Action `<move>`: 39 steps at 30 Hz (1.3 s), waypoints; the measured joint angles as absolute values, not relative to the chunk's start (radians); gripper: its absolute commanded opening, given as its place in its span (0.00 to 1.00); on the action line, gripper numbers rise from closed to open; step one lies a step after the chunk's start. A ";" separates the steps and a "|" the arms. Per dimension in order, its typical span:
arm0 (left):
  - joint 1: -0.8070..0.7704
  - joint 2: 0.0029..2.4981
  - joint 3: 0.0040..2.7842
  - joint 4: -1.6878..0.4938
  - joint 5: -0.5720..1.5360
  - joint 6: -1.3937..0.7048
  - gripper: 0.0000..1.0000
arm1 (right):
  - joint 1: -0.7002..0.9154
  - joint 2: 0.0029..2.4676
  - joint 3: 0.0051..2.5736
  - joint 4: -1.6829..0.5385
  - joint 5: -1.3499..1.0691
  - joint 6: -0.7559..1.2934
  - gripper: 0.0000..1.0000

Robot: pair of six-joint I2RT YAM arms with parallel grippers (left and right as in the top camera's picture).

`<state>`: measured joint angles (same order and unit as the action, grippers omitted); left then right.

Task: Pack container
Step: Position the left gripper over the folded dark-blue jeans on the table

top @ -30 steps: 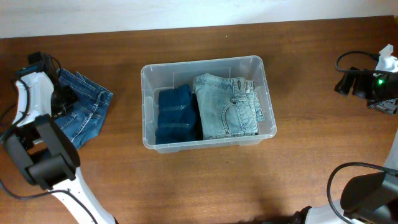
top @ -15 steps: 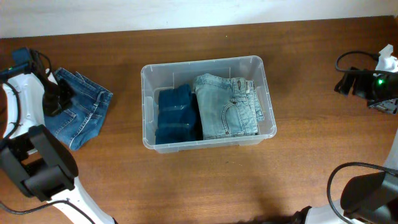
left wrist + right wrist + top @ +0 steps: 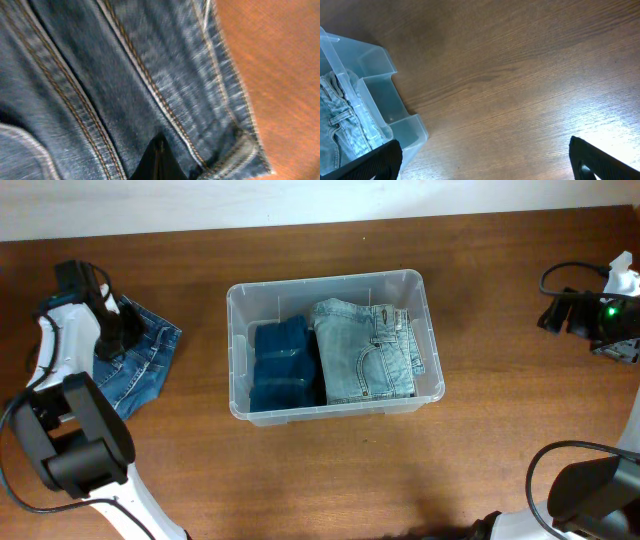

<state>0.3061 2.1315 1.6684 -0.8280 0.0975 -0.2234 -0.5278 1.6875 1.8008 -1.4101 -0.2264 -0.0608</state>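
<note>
Mid-tabletop: container [image 3: 335, 283], holding folded dark blue garment [image 3: 285, 365] beside light jeans [image 3: 362, 350]. Near left edge: left gripper [image 3: 112, 340] fully closed, tips against loose denim garment [image 3: 140, 365]; grip unconfirmed. Near right edge: right gripper [image 3: 556, 313] spread wide, empty.

Clear plastic container [image 3: 236, 350]; blurred cloth [image 3: 100, 75], probably denim.
</note>
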 measured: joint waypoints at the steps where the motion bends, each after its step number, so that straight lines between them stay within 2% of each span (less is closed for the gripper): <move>1: 0.306 2.131 1.652 -0.822 0.094 -0.223 0.00 | -0.528 1.687 1.801 -1.411 -0.226 -0.060 0.99; 8: 0.303 2.089 1.551 -0.780 0.069 -0.224 0.00 | -0.528 1.687 1.801 -1.411 -0.226 -0.061 0.99; 29: 0.305 2.043 1.509 -0.904 0.078 -0.224 0.00 | -0.528 1.687 1.801 -1.411 -0.226 -0.060 0.99; 39: 0.313 1.847 1.481 -0.933 0.086 -0.232 0.01 | -0.528 1.687 1.801 -1.411 -0.226 -0.060 0.99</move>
